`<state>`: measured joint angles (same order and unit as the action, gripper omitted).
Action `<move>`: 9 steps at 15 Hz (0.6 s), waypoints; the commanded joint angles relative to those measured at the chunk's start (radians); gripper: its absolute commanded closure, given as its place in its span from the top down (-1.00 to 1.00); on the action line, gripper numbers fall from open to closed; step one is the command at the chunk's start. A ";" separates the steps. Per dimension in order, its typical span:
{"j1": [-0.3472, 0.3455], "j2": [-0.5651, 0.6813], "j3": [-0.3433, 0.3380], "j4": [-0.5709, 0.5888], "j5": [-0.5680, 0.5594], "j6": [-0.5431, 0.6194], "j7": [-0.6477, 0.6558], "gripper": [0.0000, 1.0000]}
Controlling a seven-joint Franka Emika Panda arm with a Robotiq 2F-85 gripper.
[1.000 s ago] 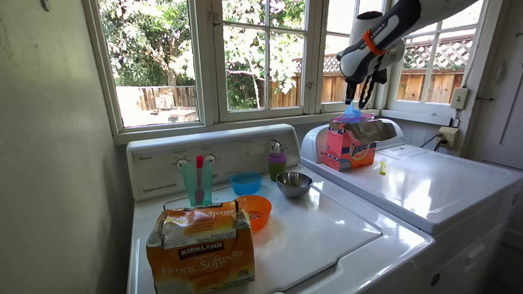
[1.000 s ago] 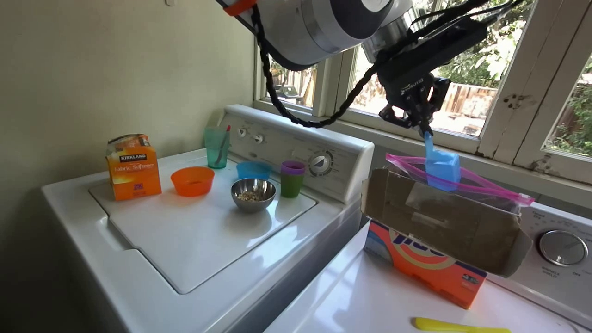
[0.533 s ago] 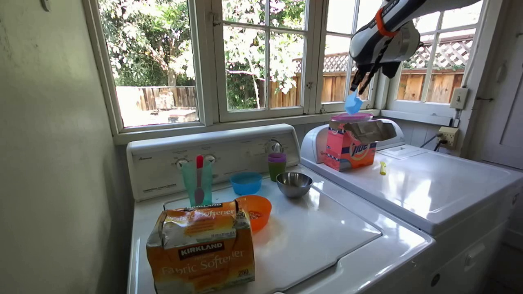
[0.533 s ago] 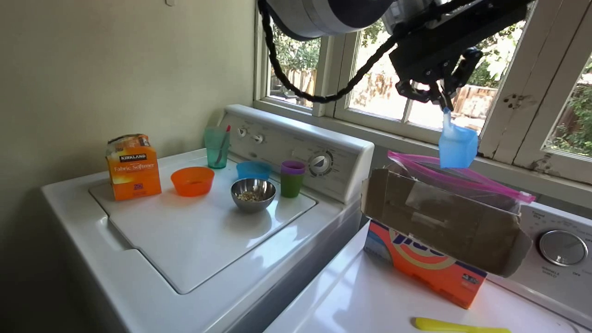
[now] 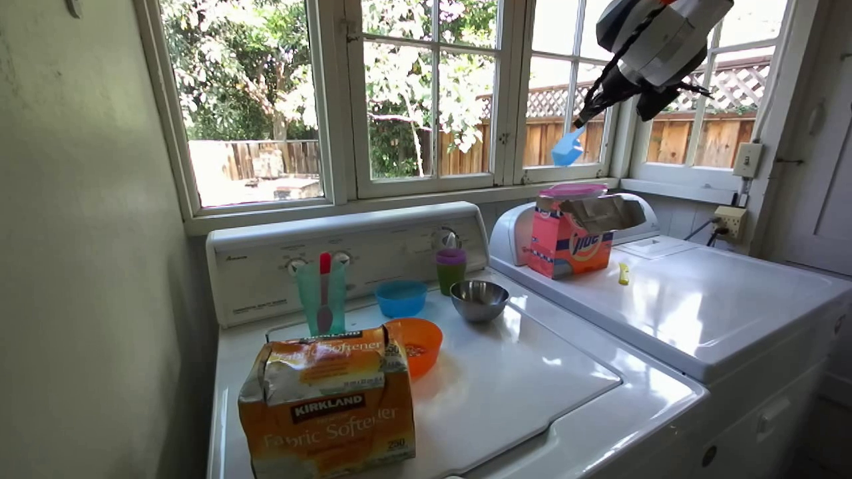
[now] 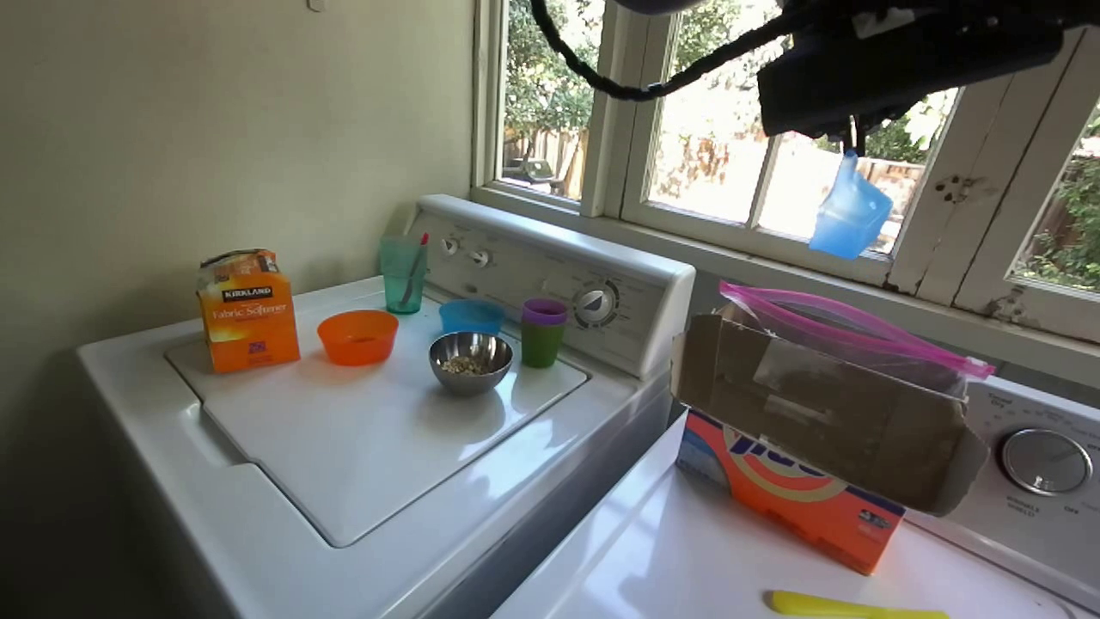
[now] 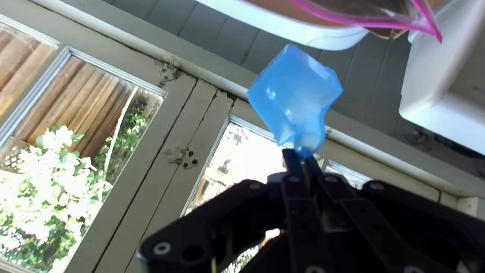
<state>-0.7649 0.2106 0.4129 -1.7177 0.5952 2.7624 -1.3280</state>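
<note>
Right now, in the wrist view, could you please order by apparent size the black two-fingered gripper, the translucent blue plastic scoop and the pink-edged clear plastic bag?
1. Black gripper, nearest the camera
2. Blue scoop
3. Clear bag, counting only its visible part, since the frame cuts it off

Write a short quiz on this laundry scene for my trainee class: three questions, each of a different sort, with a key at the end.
1. Multiple choice. What do the fingers grip?
a) an orange bowl
b) a blue scoop
c) a fabric softener box

2. True or false. In both exterior views, the blue scoop hangs above the Tide box, with a gap between them.

3. Short answer. What stands in the teal cup?

Key
1. b
2. True
3. A red spoon
</note>
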 commanded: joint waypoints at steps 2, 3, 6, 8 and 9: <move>-0.264 0.133 0.236 0.118 0.280 -0.160 -0.335 -0.98; -0.302 0.154 0.253 0.123 0.326 -0.212 -0.402 -0.98; -0.382 0.227 0.249 0.135 0.417 -0.394 -0.580 -0.98; -0.300 0.257 0.082 0.174 0.470 -0.577 -0.651 -0.98; -0.379 0.303 0.154 0.194 0.415 -0.634 -0.651 -0.98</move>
<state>-1.0986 0.4145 0.5598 -1.6009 1.0193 2.2950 -1.9045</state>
